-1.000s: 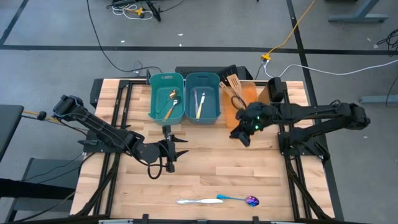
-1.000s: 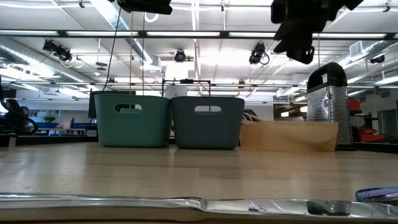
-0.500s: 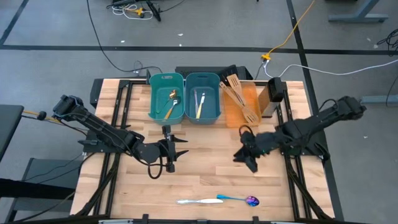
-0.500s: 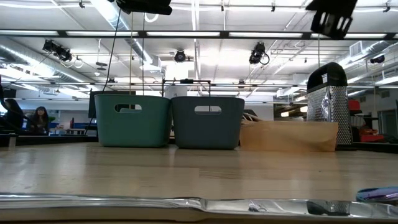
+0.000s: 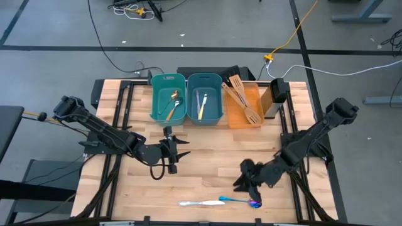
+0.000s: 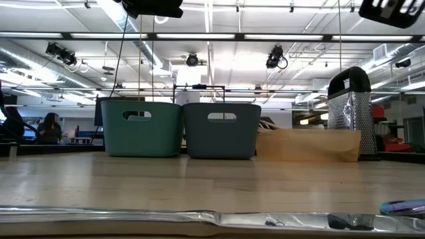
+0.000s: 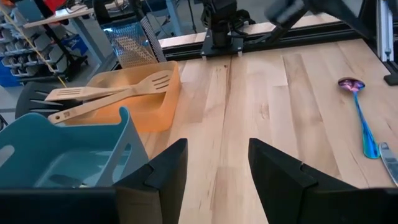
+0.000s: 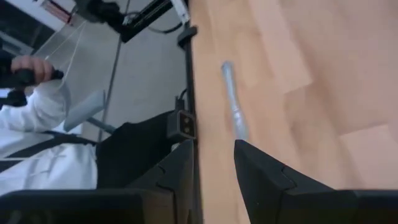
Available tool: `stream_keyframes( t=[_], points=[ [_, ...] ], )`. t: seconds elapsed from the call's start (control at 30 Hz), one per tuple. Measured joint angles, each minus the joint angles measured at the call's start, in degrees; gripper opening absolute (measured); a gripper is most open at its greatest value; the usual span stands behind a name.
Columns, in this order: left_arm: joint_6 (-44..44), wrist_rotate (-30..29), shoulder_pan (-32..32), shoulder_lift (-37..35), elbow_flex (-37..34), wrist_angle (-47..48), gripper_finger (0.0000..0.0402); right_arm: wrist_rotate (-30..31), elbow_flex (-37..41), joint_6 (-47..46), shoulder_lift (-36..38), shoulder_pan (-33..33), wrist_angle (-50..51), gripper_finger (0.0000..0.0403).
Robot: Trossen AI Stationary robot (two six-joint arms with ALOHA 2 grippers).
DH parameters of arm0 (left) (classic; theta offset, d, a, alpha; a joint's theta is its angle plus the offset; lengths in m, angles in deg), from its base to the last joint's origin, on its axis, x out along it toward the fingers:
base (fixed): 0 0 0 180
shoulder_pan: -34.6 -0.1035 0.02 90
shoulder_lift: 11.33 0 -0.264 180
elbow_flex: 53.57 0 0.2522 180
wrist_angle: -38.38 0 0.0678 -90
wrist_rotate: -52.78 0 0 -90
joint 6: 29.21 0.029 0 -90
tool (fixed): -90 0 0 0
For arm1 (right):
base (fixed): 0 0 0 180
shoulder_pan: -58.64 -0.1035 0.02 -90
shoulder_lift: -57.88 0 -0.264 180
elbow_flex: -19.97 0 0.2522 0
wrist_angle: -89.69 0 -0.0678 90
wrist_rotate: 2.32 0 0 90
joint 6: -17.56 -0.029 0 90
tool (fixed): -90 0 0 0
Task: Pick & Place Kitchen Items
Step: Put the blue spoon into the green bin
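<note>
A blue-handled purple spoon [image 5: 245,201] and a silver and cream piece of cutlery [image 5: 200,203] lie flat near the table's near edge. Both also show in the low view, the spoon [image 6: 402,207] and the cutlery [image 6: 199,218]. My right gripper [image 5: 244,184] is open and empty, high above and behind the spoon. Its wrist view [image 8: 214,180] looks past the fingers at the cutlery's silver handle [image 8: 234,106]. My left gripper [image 5: 186,147] is open and empty at mid-table, in front of the bins; its wrist view [image 7: 217,174] shows the spoon [image 7: 359,109] farther off.
Two teal bins [image 5: 168,98] [image 5: 205,98] at the far side hold a gold spoon and cream-handled cutlery. An orange tray [image 5: 237,116] beside them holds wooden spatulas [image 5: 244,99]. A metal grater [image 6: 350,109] stands at the far right. A person in white [image 8: 37,124] is beyond the table's near edge.
My right gripper has gone from over the orange tray toward the table's near edge, ending high above and behind the purple spoon. It stays empty. The utensils on the table have not moved.
</note>
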State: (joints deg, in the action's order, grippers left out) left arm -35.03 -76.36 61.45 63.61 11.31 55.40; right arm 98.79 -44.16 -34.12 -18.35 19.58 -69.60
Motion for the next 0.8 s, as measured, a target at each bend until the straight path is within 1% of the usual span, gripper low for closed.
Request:
stream_keyframes(
  t=[0.13,0.27,0.47,0.6,0.8],
  points=[
    [-0.31,0.00,0.00,0.00,0.00,0.08,0.0177,-0.18,0.00,-1.87,-4.45,-2.19,-4.89,0.0127],
    [-2.55,0.00,0.00,0.00,0.00,0.31,0.0177,-0.18,0.00,-3.63,-8.13,-4.52,-9.72,0.0127],
    [-3.02,0.01,0.00,0.00,0.00,0.69,0.0177,-0.21,0.00,-6.15,-11.78,-7.79,-14.52,0.0127],
    [-3.02,0.02,0.00,0.00,0.00,0.75,0.0177,-0.22,0.00,-7.77,-12.62,-9.50,-14.49,0.0127],
    [-3.04,0.00,0.00,0.00,0.00,0.83,0.0177,-0.78,0.00,-12.30,-12.65,-10.83,-10.96,0.0127]
  ],
)
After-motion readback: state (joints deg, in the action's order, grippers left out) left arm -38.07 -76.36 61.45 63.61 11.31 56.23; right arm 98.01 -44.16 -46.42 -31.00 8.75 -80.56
